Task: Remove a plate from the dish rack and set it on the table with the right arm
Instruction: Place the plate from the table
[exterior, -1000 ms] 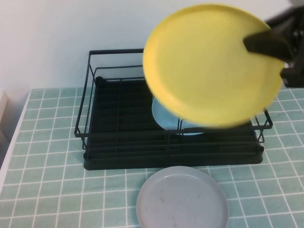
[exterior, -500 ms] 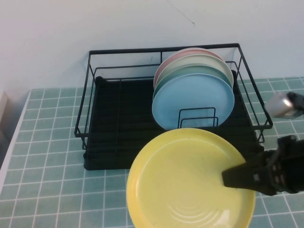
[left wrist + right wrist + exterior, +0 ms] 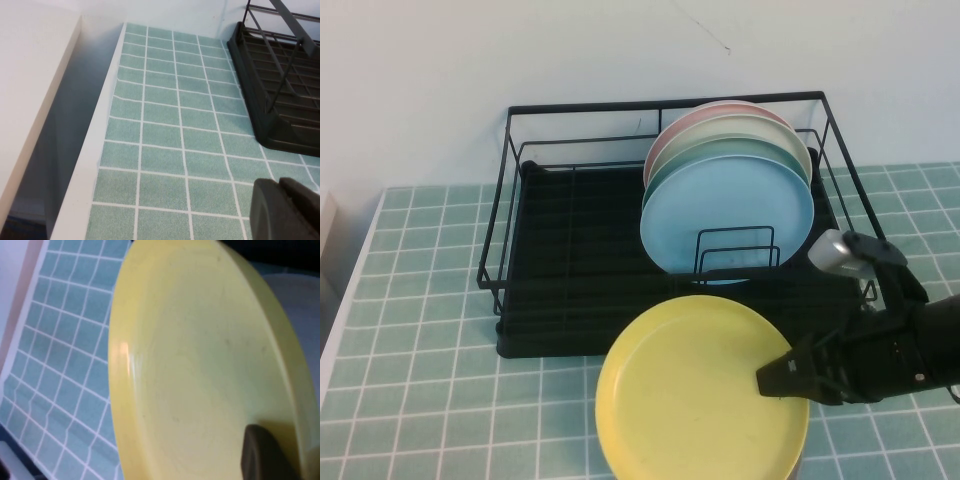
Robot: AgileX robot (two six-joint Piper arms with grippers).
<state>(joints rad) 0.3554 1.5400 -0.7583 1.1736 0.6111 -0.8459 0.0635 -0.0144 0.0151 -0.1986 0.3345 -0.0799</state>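
The right arm reaches in low from the right edge of the frame, its right gripper clenched on the right rim of the yellow plate; the plate lies nearly flat at lower centre, in front of the dish rack, over the tiled desk; upright in the rack's right half stand a light blue plate, a green plate and a pink plate; the right wrist view shows a grey plate beyond the yellow rim, hidden in the high view; the left wrist view alone shows the left gripper, over the desk near the rack's corner; whether it is clenched I cannot tell.
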